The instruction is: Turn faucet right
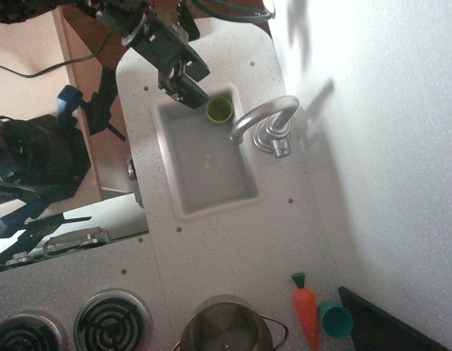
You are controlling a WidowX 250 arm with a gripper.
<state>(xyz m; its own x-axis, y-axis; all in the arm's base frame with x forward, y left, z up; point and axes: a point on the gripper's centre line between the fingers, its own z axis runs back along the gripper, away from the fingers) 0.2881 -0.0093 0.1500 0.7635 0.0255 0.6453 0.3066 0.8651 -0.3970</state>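
Note:
The faucet (264,117) is a shiny silver gooseneck tap on a round chrome base (273,139) at the sink's right rim. Its spout arches left, with the tip over the upper right part of the white sink (167,172). My gripper (202,88) hangs over the sink's upper rim, left of the faucet and apart from it. Its two dark fingers stand a little apart with nothing between them. A small green cup (219,110) sits in the sink's upper corner, between the gripper and the spout tip.
A steel pot (226,327) stands at the bottom edge beside two stove burners (110,322). An orange toy carrot (306,311) and a teal cup (334,319) lie at the lower right. A white wall runs along the right.

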